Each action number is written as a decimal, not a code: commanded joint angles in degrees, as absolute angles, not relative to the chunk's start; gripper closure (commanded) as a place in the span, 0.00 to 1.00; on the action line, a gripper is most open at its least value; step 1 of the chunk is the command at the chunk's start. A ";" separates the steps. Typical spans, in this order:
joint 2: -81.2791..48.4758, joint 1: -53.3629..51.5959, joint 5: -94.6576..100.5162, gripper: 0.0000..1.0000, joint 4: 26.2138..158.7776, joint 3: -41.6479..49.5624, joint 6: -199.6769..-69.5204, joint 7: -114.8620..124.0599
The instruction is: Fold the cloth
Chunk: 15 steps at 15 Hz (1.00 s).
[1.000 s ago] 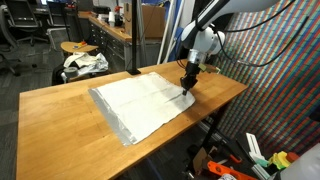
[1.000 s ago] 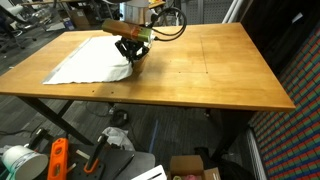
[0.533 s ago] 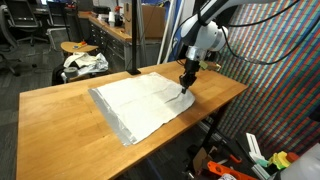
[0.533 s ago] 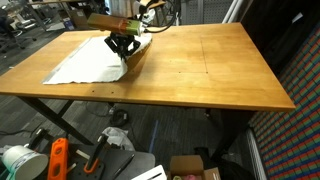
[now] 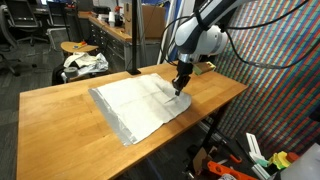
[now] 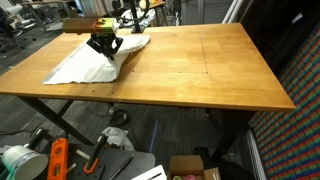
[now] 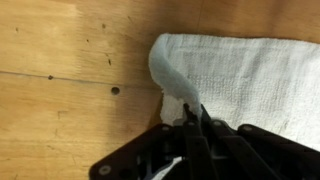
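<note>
- Cloth (image 5: 135,103): a large off-white sheet with a greyish edge, lying on the wooden table (image 5: 55,120). Most of it is flat. Part of one edge is raised off the surface.
- Gripper (image 5: 179,86): the fingers are pressed together on that raised edge. In the wrist view the dark fingertips (image 7: 196,112) meet with the cloth (image 7: 250,70) edge pinched between them, and the fabric curls up beside them over bare table (image 7: 70,60).
- Change over the last second: the gripper (image 6: 103,50) has travelled inward over the sheet, away from where the edge lay. It has drawn the edge with it.
- In an exterior view the cloth (image 6: 80,68) now rises in a peak under the gripper, with a flap trailing behind it toward the table (image 6: 200,70) centre. A second ago it lay nearly flat there.
- The grip shows no change; the fingers have stayed closed.
- A white and grey fabric bundle (image 5: 85,63) sits beyond the table, well apart and unmoved.
</note>
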<state>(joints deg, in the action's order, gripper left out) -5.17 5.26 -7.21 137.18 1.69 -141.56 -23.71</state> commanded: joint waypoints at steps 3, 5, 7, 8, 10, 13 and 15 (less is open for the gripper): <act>0.00 1.65 -1.53 0.93 142.36 0.33 -148.35 -13.83; 0.80 0.61 1.09 0.93 143.43 -0.07 -150.26 -10.17; 1.47 -0.15 3.70 0.93 144.33 -0.47 -151.45 -6.86; 1.78 -0.49 4.81 0.93 144.73 -0.66 -151.83 -5.45; 2.67 -1.07 6.57 0.93 145.72 -1.09 -152.32 -3.13; 3.92 -1.82 8.20 0.95 147.21 -1.87 -153.11 -0.61; 4.55 -2.31 8.99 0.94 148.09 -2.71 -154.06 1.25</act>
